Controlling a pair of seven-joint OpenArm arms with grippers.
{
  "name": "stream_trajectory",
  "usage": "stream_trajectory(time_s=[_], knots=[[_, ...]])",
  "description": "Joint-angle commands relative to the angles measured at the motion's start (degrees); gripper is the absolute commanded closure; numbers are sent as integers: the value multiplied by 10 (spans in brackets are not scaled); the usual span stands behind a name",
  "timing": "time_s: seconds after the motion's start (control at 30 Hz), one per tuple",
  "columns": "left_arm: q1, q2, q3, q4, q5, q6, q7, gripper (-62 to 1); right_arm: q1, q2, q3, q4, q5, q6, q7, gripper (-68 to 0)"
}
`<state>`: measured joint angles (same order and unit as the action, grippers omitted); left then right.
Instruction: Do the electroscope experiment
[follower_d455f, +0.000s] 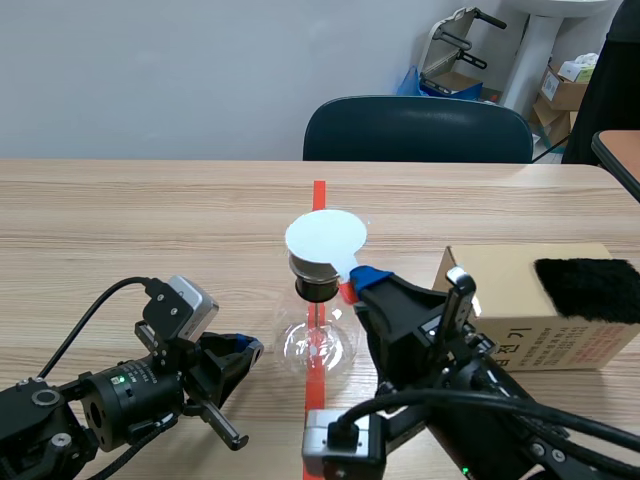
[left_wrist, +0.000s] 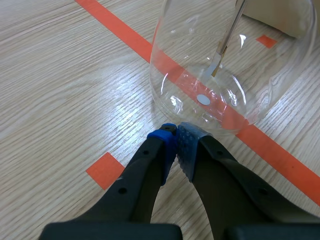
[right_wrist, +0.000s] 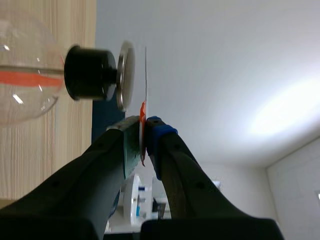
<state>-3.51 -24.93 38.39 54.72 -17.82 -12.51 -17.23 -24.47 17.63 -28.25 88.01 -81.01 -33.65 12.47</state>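
My right claw is clamping the orange-red handle of a thin white disc, pads pressing it from both faces, with a small part of it showing at the pinch. From the disc's centre, I am gripping at about 4 o'clock in the scene view. The disc is hanging flat over the electroscope, parallel to its metal top plate. My wrist view is showing a thin gap between the two, so I am judging them apart, not touching.

My left claw is lying low on the counter with its pads pressed together on nothing, at 9 o'clock from the glass bulb, its tips just at the bulb's foot.

The electroscope is standing on the orange-red tape line near the counter's middle. Its long axis is running vertically: top plate facing up, black stopper under it, the rod pointing straight down into the bulb. Whether the leaf at the rod's end is spreading, I cannot tell.

I am judging this the presenting step. The next move is calling for keeping the disc level and centred while closing the gap gently, without nudging the flask.

A cardboard box carrying a black fuzzy pad is sitting at 3 o'clock.
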Motion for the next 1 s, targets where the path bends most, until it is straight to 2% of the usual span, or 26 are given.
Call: stream_trajectory(time_s=[0.0, 0.33, 0.77, 0.97], knots=[[0, 1, -2, 11, -3, -2, -8, -31, 5, 3, 4, 5, 0, -7, 11, -15], [0, 1, -2, 11, -3, -2, -8, -31, 5, 3, 4, 5, 0, -7, 55, -15], [0, 1, -2, 11, -3, -2, -8, -31, 5, 3, 6, 5, 0, -7, 54, -15], [0, 1, -2, 11, -3, -2, -8, -31, 5, 3, 6, 5, 1, -7, 23, -15]])
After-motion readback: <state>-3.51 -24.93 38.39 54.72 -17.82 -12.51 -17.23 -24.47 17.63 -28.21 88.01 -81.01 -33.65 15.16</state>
